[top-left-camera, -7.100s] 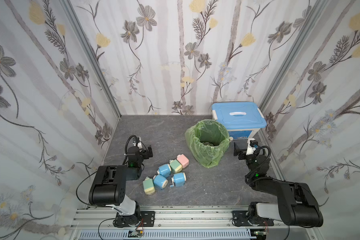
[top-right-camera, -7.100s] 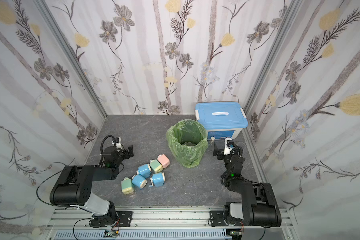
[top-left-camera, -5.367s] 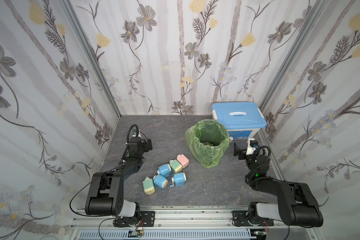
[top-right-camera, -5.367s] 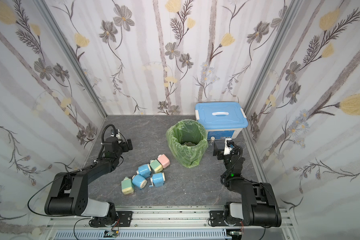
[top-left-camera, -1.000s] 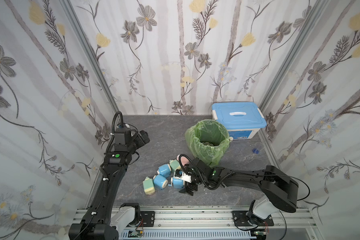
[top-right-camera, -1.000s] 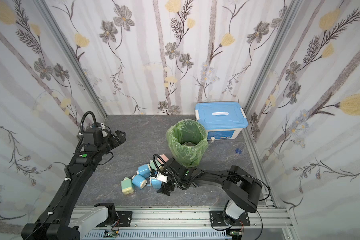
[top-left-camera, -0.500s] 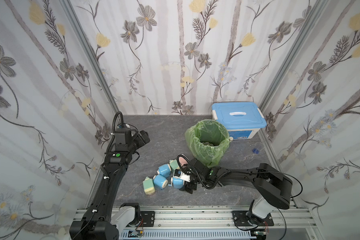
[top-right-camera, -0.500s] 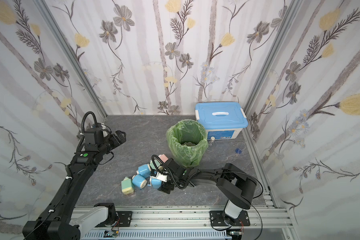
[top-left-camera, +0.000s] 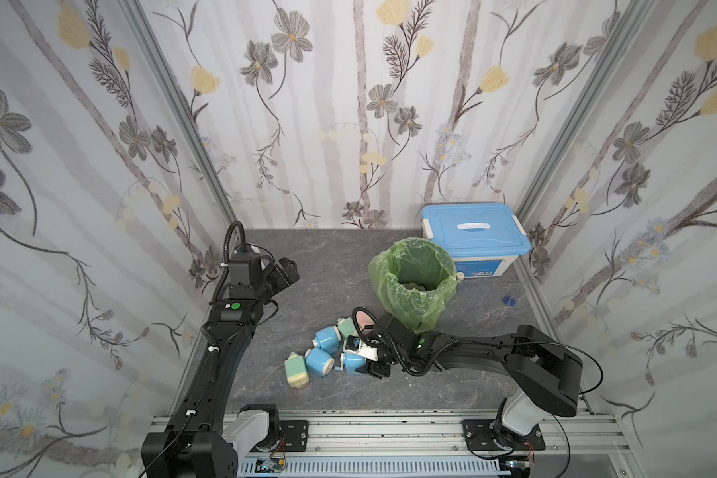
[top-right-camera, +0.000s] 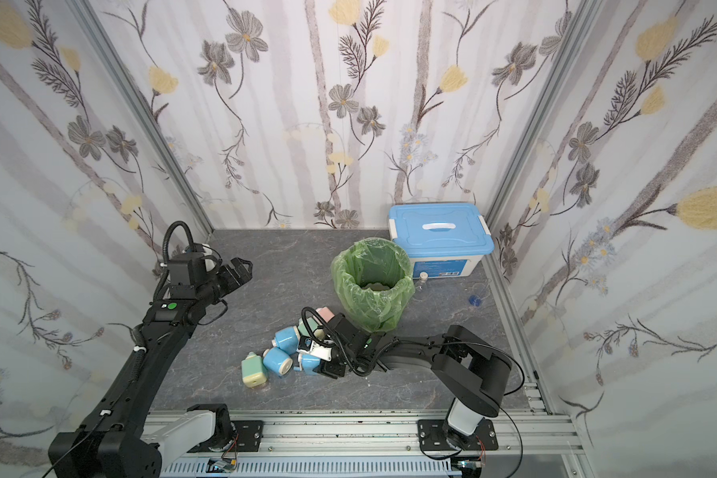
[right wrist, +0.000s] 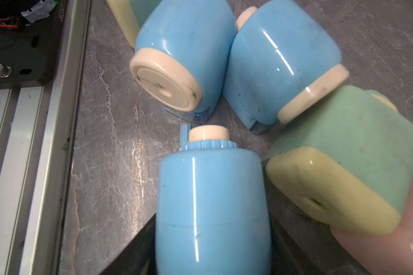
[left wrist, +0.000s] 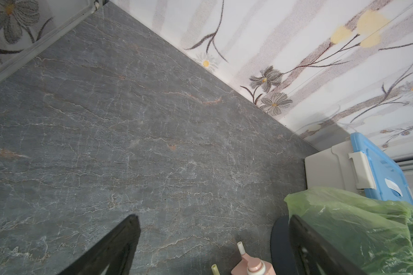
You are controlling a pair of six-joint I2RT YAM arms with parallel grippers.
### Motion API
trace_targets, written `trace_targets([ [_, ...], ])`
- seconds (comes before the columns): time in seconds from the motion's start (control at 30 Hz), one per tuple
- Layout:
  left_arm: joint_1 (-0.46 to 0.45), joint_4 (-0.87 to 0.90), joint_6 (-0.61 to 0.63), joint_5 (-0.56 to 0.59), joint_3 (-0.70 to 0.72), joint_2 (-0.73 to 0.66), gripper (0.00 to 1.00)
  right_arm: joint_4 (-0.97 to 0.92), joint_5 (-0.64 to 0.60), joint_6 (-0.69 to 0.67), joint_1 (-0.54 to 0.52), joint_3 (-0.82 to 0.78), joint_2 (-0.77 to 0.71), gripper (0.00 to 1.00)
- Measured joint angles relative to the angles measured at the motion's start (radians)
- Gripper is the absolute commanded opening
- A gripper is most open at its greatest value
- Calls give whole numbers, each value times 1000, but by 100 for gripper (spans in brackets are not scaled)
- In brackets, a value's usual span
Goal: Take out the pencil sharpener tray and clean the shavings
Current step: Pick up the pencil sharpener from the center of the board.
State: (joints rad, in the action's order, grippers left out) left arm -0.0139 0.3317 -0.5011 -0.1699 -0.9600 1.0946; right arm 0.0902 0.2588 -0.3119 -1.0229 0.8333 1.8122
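Pencil sharpener (right wrist: 212, 190) near the green bin (top-left-camera: 423, 314), clenched in the right end effector (right wrist: 212, 226), might slip: glossy, rounded shell. The left end effector (left wrist: 211, 222) gapes, released.

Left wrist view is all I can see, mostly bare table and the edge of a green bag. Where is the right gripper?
Observer: In a top view the right gripper is low at the cluster of sharpeners, on the robot's side of the green-lined bin.
Operator: Has it got hold of one?
Observer: The right wrist view shows its fingers against both sides of a blue sharpener lying on its side, with no gap visible.
Operator: How many sharpeners are down there?
Observer: Six in both top views: three blue, two green and one pink sharpener.
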Motion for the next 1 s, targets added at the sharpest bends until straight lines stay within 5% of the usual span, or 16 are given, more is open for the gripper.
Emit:
trace_targets([
  [0.5,-20,-186,-30,-246,74,-35,100,-65,7,38,-3,-19,-101,44],
  [1.0,-268,-412,26,-419,74,-12,100,-296,77,140,-37,-36,-385,45],
])
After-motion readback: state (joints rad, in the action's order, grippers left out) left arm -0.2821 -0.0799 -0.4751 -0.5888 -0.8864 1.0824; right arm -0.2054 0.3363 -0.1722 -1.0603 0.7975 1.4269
